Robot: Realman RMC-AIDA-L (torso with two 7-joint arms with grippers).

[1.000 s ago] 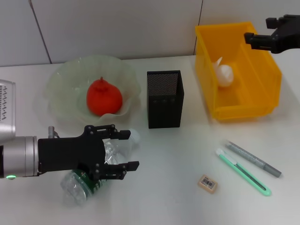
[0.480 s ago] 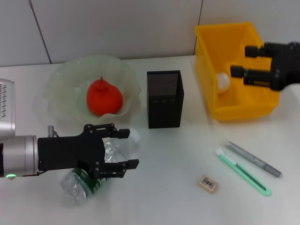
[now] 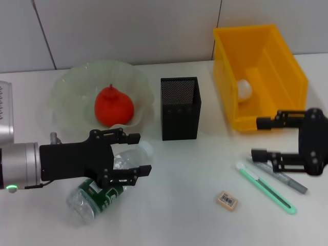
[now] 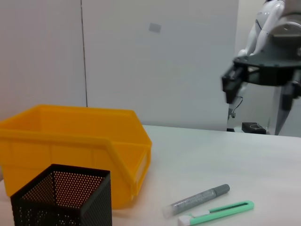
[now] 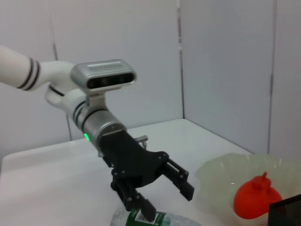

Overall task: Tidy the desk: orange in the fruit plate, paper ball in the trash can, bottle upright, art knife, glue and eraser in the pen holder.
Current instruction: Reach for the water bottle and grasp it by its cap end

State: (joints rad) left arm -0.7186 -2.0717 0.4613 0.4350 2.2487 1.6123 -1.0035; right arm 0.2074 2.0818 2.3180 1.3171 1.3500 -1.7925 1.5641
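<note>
The orange [image 3: 114, 106] lies in the fruit plate [image 3: 66, 82]. Inside the yellow trash can [image 3: 259, 61] rests the paper ball [image 3: 244, 89]. The bottle [image 3: 95, 199] lies on its side at the front left, and my left gripper [image 3: 143, 153] hangs open over its neck end. My right gripper [image 3: 256, 138] is open, high over the table just in front of the trash can, beside the grey glue stick [image 3: 281, 176] and the green art knife [image 3: 267, 188]. The eraser [image 3: 226, 200] lies near the front edge. The pen holder [image 3: 180, 107] stands in the middle.
The left wrist view shows the trash can [image 4: 75, 146], the pen holder [image 4: 66, 197], the glue [image 4: 197, 200] and the knife [image 4: 218, 212]. In the right wrist view, the left gripper [image 5: 164, 200] is above the bottle [image 5: 155, 220], near the orange [image 5: 256, 197].
My right gripper has moved from above the trash can to over the table in front of it, next to the glue and knife. The left gripper has barely shifted over the bottle.
</note>
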